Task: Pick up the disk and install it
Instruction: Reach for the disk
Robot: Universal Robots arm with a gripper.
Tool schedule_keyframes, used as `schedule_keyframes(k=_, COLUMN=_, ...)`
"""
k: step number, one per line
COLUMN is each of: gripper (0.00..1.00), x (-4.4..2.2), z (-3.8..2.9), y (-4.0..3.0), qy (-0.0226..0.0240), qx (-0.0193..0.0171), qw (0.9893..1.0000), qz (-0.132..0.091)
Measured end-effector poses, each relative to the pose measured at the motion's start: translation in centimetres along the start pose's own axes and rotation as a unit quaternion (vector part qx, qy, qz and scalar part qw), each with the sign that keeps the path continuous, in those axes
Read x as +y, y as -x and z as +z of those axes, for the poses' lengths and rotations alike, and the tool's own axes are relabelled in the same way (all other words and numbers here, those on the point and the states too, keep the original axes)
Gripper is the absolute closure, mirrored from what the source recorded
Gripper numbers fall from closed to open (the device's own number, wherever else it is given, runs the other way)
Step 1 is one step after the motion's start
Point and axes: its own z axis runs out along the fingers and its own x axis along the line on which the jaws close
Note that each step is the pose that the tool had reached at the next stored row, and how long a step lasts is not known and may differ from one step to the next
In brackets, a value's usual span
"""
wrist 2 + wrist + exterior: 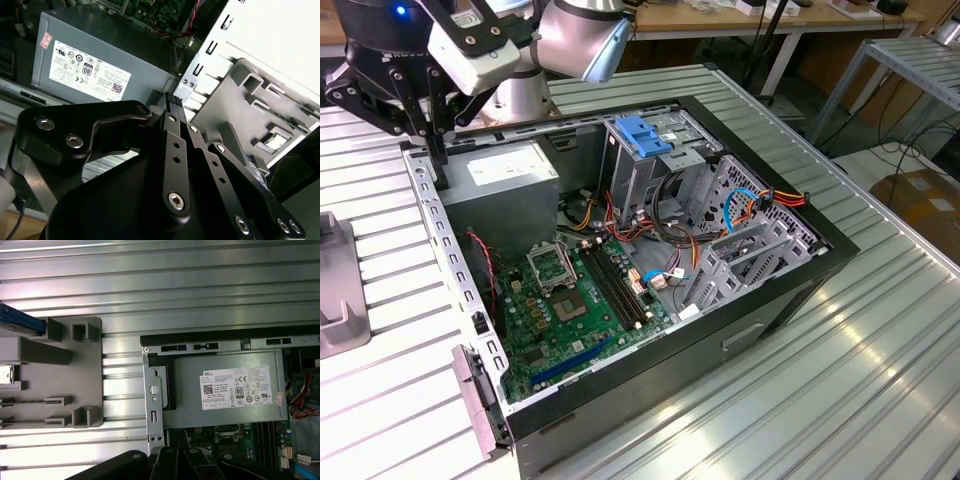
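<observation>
Fingers of the gripper are drawn together with nothing between them, so the hand is closed and empty. In the exterior view it hangs from the arm over the corner of the open computer case at the exterior view's left. Its tips reach down beside the grey power supply box. In the second wrist view the ribbed fingertips sit close to the case's perforated metal edge, with the power supply's white sticker just beyond. The disk is outside the case. In the first wrist view only a slanted bright blue rail of it shows, cut off by the picture's edge. It rests on the grey fixture at the end farthest from the case. The fixture lies on the ribbed metal table just beside the case wall nearest the power supply. The gripper is apart from the disk and touches neither it nor the fixture. Inside the case the green motherboard lies flat on the floor. The drive cage stands at the far side, topped by a blue plastic piece. Whether a drive sits under that piece cannot be told.
</observation>
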Motion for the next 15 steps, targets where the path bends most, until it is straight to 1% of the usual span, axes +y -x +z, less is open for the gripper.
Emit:
schedule_keyframes(k=13, gripper=0.9, x=-0.09, z=-0.04, y=-1.18, qy=0.0, qx=0.0, qw=1.0, qz=0.0)
schedule_keyframes(k=15, gripper=0.9, x=-0.11, z=-0.04, y=-1.46, qy=0.0, qx=0.0, qw=1.0, qz=0.0)
